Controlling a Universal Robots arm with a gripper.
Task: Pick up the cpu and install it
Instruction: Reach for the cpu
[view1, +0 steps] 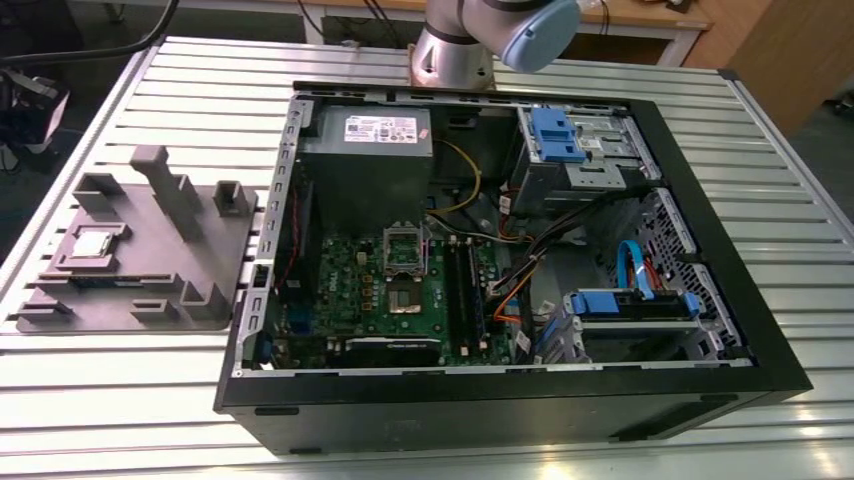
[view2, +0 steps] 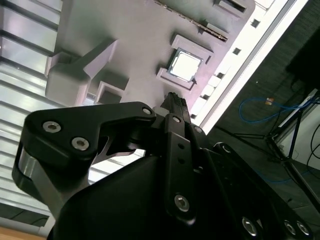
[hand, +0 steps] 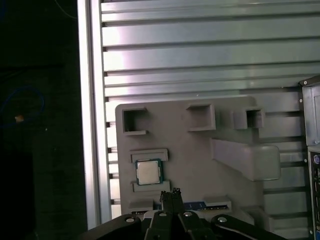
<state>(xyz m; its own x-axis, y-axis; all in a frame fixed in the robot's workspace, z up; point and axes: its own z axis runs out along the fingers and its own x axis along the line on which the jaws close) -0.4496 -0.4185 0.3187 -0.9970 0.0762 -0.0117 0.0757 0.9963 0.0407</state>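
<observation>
Nearest the wrist cameras I find the gripper (hand: 170, 194) (view2: 174, 99) with its dark fingers drawn together tip to tip and nothing between them. It hangs clear of the work and touches nothing.

Just beyond the fingertips in both wrist views lies the cpu (hand: 148, 172) (view2: 186, 65), pale metal top upward. It sits flat in a shallow framed recess of the grey holder (hand: 190, 150) (view2: 100, 30) and is apart from the gripper.

The holder rests on the slatted table (hand: 200, 60). In the exterior view the cpu (view1: 91, 243) and holder (view1: 147, 270) lie at the exterior view's left of the open computer case (view1: 747, 330). Inside the case the green board (view1: 360, 280) carries the socket (view1: 404, 245), well apart from the cpu. At the far edge stands the arm (view1: 461, 40).
</observation>
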